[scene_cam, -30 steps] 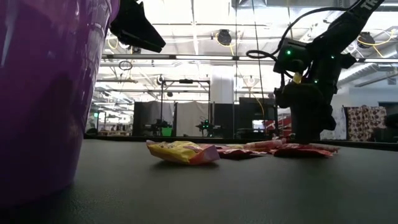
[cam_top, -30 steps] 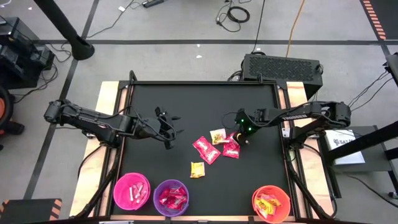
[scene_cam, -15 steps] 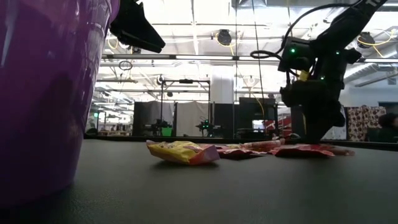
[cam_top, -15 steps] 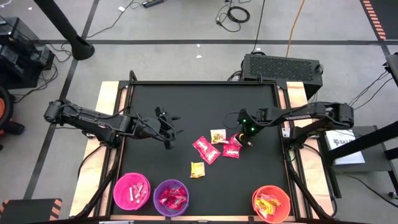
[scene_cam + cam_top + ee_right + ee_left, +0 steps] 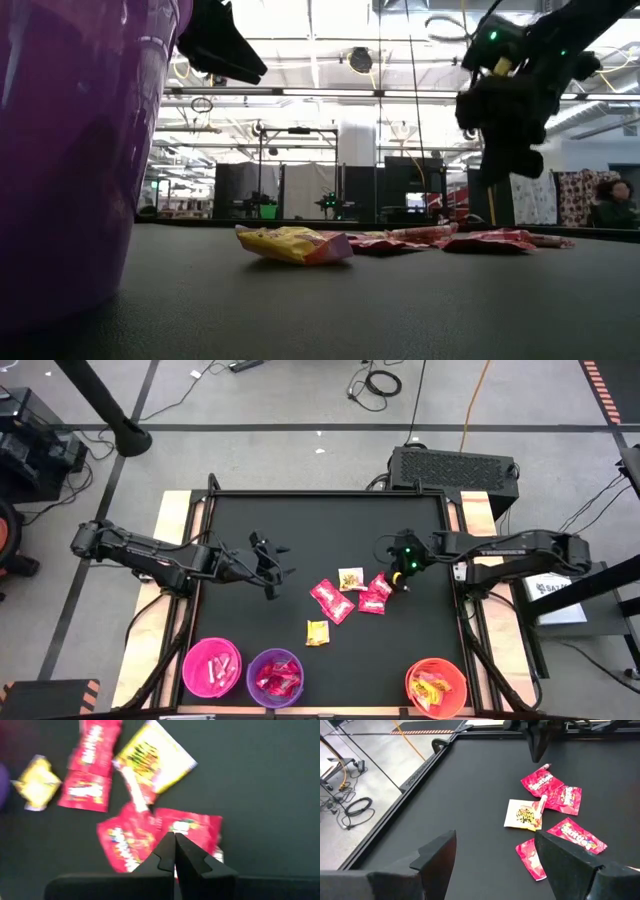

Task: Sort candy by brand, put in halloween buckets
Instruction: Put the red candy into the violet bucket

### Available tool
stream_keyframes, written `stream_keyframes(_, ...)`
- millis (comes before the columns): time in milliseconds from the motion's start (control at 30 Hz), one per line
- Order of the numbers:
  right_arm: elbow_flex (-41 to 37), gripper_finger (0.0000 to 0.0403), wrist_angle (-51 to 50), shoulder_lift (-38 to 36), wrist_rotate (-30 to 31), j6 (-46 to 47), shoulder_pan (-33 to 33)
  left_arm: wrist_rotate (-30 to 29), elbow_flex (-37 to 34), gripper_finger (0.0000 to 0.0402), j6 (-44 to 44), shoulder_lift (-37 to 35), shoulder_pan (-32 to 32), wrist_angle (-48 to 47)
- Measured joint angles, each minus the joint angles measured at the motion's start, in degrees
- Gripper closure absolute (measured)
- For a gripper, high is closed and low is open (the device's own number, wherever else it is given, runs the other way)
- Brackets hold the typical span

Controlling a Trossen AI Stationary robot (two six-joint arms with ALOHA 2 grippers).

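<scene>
Purple bucket (image 5: 60,150) fills left side of low view – right claw (image 5: 174,851) pinched shut.

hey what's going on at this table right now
A two-armed robot is sorting candy into three buckets along the table's near edge. The right gripper is shut and empty, above the loose packets mid-table. The left gripper hangs open off to the side. The pink bucket, purple bucket and orange bucket already hold candy.
</scene>
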Motion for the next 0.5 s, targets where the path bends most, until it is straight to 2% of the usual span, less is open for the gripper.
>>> stream_keyframes(133, 0.00, 0.0402, -2.20, -1.94, 4.23, 0.57, 0.51, 0.05, 0.00, 0.0127, -0.07, 0.00, 0.00, 1.10)
stream_keyframes(267, 0.00, 0.0388, -1.45, 0.47, 5.84, 0.89, 0.44, 0.10, 0.00, 0.0127, -0.07, 0.00, 0.04, 1.38)
stream_keyframes(500, 0.00, 0.0277, 0.58, 9.98, 5.81, 0.77, -0.21, 0.17, 0.00, 0.0127, -0.09, 0.00, 0.03, 1.62)
